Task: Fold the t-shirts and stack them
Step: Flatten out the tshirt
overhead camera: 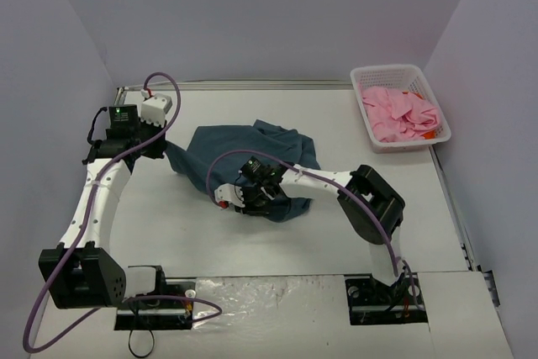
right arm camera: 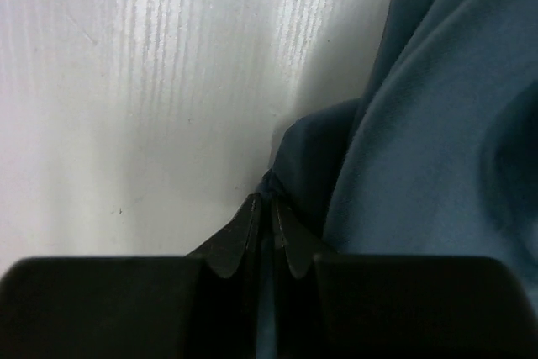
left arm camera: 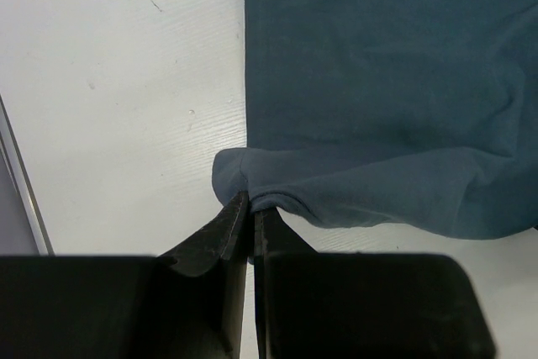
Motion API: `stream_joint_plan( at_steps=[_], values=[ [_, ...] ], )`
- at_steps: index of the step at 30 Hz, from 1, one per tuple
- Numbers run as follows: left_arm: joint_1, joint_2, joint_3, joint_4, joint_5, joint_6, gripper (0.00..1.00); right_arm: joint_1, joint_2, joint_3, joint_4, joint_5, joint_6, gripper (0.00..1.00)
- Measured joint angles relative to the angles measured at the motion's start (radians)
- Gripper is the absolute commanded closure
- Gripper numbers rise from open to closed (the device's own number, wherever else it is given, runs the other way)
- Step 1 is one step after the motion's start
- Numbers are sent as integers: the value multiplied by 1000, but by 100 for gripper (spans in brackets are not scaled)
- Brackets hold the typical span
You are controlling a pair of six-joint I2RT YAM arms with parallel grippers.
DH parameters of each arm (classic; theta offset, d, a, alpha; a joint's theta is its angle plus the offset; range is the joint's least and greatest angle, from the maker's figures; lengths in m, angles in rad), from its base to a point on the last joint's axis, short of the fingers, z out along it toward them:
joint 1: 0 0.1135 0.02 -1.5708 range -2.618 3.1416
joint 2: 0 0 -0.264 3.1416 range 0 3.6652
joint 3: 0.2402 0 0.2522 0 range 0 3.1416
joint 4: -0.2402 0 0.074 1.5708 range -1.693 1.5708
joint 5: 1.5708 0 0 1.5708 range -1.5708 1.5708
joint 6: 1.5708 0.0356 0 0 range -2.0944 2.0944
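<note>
At their tips, left tool and right tool each clamped the blue shirt; such thin pinches could slip under pulling.

left claw pinching teal-blue t-shirt edge, white table

I see one large plain dark teal-blue soft cloth t-shirt lying in a loose, rumpled heap, well to the left of the white plastic lattice basket and nearer to me than it. It is not folded. Thick folds bunch on the side toward the basket, and a flatter flap spreads away from it. My left wrist view shows one hem edge rolled over on itself. The plain pink soft cloth t-shirt is crumpled inside the basket and fills it. I cannot tell how many pieces.
</note>
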Motion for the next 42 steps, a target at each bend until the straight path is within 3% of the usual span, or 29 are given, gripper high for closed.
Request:
stream_joint_plan(
  at_steps=[9,16,21,25,28,32,38,42],
  values=[
    [2,-8,-4,0,11,-5,98,5,-10,-2,-5,36,31,100],
    [2,-16,-3,-7,9,-4,98,-31,-174,1,-244,-1,29,100],
    [8,-24,30,-39,-7,-3,98,-224,-399,101,-347,-48,32,100],
    [13,-23,100,-57,-18,-3,98,-413,-470,232,-367,-43,51,100],
    [13,0,183,-77,-38,-3,98,-525,-432,340,-382,-35,69,100],
    [14,84,320,-87,-66,0,98,-640,-266,531,-386,-30,107,100],
    [14,203,457,-117,-99,11,98,-729,-38,751,-402,-18,167,100],
    [20,206,487,-139,-109,14,98,-745,-31,816,-409,-15,202,100]
  ],
)
